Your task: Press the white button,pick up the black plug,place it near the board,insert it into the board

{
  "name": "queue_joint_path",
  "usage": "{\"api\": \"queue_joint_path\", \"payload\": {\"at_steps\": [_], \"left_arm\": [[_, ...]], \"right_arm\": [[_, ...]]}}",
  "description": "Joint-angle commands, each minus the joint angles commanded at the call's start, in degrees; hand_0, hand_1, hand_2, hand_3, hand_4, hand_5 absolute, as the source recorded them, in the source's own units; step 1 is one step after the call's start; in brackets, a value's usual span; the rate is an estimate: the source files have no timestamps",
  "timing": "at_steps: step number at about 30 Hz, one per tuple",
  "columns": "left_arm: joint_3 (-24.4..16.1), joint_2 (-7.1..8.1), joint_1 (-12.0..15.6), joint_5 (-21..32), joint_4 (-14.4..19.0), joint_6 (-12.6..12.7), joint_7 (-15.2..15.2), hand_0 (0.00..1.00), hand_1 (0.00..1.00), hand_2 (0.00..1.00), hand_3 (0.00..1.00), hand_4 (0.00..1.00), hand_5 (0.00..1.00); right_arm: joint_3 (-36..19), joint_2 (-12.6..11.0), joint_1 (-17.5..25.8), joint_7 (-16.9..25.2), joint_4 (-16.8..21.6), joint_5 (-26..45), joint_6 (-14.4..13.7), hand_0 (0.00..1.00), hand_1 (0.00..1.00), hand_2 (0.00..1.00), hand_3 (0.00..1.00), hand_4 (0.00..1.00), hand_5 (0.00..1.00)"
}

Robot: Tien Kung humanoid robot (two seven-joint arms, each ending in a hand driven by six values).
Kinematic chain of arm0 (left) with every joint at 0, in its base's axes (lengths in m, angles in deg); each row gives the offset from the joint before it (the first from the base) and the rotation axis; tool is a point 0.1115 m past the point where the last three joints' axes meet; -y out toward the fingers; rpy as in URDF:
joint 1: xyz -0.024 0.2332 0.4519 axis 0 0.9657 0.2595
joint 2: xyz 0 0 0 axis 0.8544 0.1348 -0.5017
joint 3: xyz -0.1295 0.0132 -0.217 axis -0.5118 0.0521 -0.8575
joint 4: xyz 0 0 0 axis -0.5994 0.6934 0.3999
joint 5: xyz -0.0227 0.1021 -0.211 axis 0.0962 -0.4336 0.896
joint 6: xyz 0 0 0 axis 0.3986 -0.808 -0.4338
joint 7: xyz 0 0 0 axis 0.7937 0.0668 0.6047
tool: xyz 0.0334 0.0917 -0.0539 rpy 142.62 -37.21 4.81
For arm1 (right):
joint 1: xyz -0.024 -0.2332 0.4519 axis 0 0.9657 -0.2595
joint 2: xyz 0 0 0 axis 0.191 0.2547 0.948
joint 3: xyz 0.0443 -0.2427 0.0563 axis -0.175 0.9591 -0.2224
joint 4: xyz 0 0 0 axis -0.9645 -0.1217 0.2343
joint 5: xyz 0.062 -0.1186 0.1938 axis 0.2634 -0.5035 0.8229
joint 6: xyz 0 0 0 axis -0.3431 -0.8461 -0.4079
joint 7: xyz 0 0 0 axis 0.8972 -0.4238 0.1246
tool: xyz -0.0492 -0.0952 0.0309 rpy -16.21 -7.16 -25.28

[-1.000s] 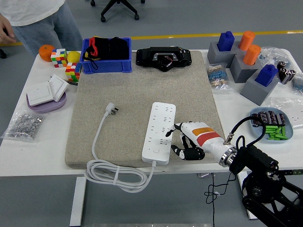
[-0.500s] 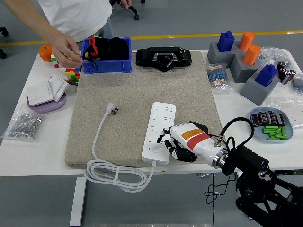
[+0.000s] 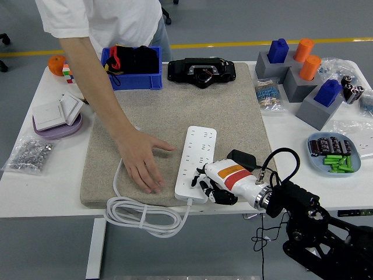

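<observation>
Since half a second ago a person's hand [image 3: 143,163] has come down flat on the beige mat [image 3: 175,116], left of the white power strip [image 3: 196,163], covering the white plug. Right of the strip, the right hand [image 3: 217,185] has edged lower, fingers curled and empty, at the strip's near end where the white button sits. Just behind its wrist lies the black plug [image 3: 242,158], nearest this hand; the left arm is out of view

Person's hand [image 3: 141,161] hides white plug; black plug [image 3: 243,158] half-hidden.
</observation>
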Motion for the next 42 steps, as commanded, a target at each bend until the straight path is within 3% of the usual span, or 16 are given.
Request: {"api": "queue_joint_path", "payload": {"at_steps": [14, 30, 42], "left_arm": [[0.11, -0.02, 0.01, 0.01, 0.00, -0.07, -0.05, 0.773, 0.710, 0.666, 0.734, 0.651, 0.542], [0.00, -0.11, 0.01, -0.06, 0.00, -0.06, -0.05, 0.773, 0.709, 0.666, 0.734, 0.651, 0.543], [-0.05, -0.14, 0.17, -0.08, 0.00, -0.05, -0.04, 0.773, 0.710, 0.667, 0.734, 0.651, 0.542]], "right_arm": [[2.09, 0.15, -1.55, 0.43, -2.34, 0.44, -0.51, 0.002, 0.002, 0.089, 0.544, 0.311, 0.002], [1.27, 0.35, -1.45, 1.12, -2.19, -0.68, -1.18, 0.002, 0.002, 0.089, 0.544, 0.309, 0.002], [2.67, 0.84, -2.34, 1.62, -5.06, 0.42, -1.28, 0.002, 0.002, 0.088, 0.541, 0.309, 0.002]]}}
